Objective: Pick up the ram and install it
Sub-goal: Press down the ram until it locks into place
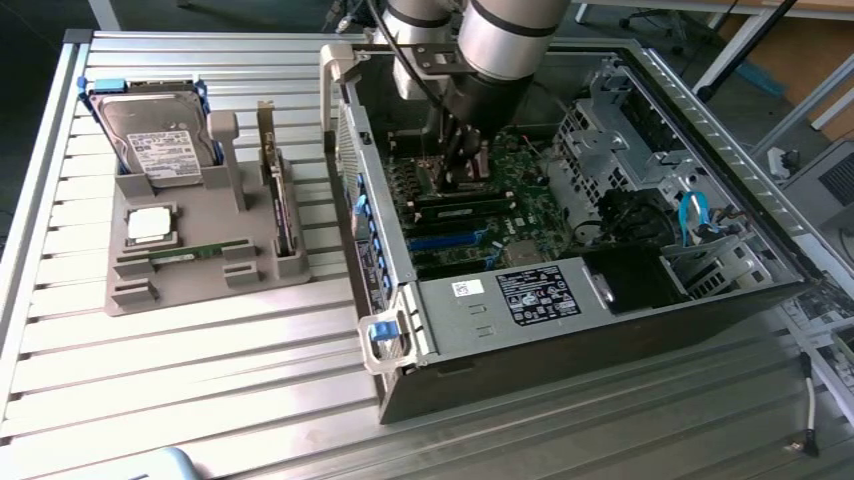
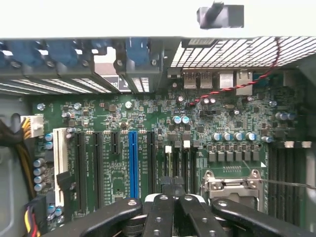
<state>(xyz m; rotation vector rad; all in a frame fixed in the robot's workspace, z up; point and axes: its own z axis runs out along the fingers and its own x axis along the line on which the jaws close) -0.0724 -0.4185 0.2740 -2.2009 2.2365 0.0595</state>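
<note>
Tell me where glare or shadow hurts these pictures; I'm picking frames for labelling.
Exterior view: daylight glares off the ribbed table; the case interior sits in shadow under the arm. Wrist view: the strip above the case edge is blown out white; the motherboard is evenly lit; the tool close to the lens looks dark and soft.

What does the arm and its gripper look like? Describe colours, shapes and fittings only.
The arm is a thick, rounded silver-grey tube ending in a black wrist section. The gripper is black, built of slim linked bars with small silver rivets or screws at the joints. No cables or markings can be made out on it.
</note>
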